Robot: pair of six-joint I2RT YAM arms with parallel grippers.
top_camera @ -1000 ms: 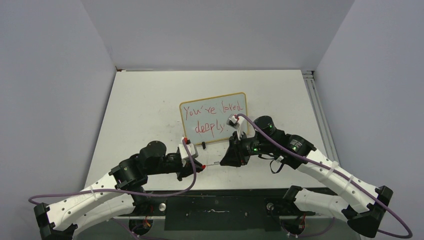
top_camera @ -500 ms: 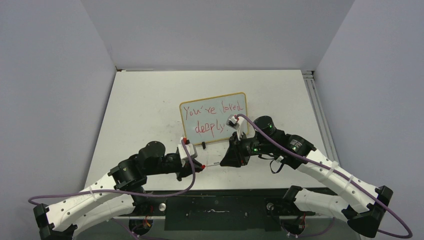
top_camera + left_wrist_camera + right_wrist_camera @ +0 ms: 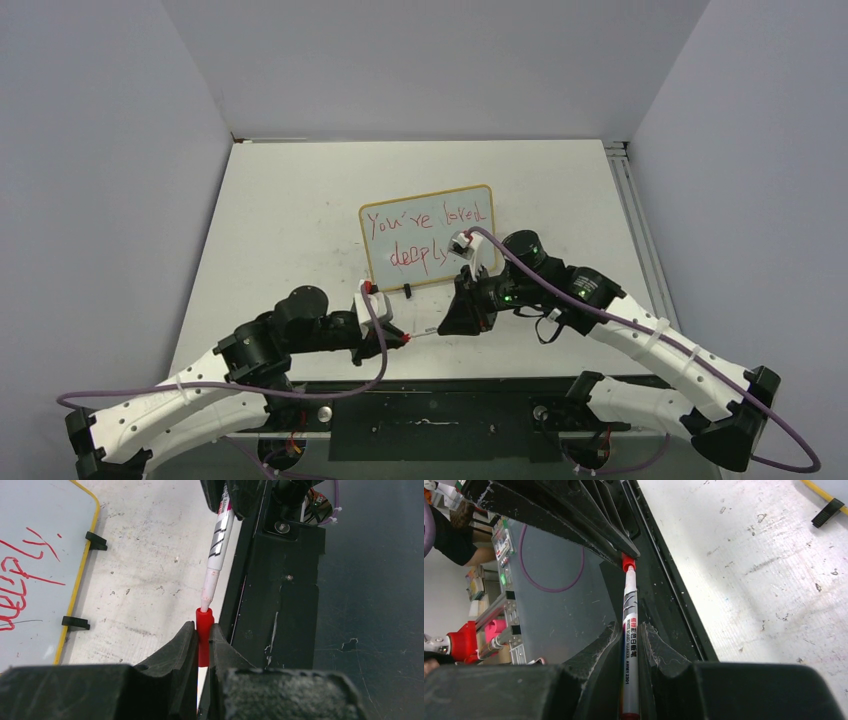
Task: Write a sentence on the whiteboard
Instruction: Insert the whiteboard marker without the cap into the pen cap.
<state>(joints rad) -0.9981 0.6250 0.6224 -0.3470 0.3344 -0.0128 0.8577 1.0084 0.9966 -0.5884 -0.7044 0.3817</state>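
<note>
The whiteboard (image 3: 378, 268) stands at the table's middle with the sentence (image 3: 425, 222) on it in red, two lines reading "You're loved deeply". In front of it, near the table's front edge, my left gripper (image 3: 403, 338) is shut on a red cap (image 3: 204, 617). My right gripper (image 3: 450, 325) is shut on the barrel of a silver marker (image 3: 630, 615). The two grippers face each other, and the marker's pale tip sits in the cap's mouth. The left wrist view shows the board's yellow edge (image 3: 80, 575) and the end of the sentence (image 3: 20, 575).
A black base plate (image 3: 440, 415) runs along the near table edge right under the grippers. Two black feet (image 3: 95, 541) stick out from the board's lower frame. A metal rail (image 3: 632, 215) lines the table's right side. Grey walls enclose three sides.
The two grippers have edged a little toward the front left together. The marker's tip still meets the cap's mouth. The whiteboard has not moved.
</note>
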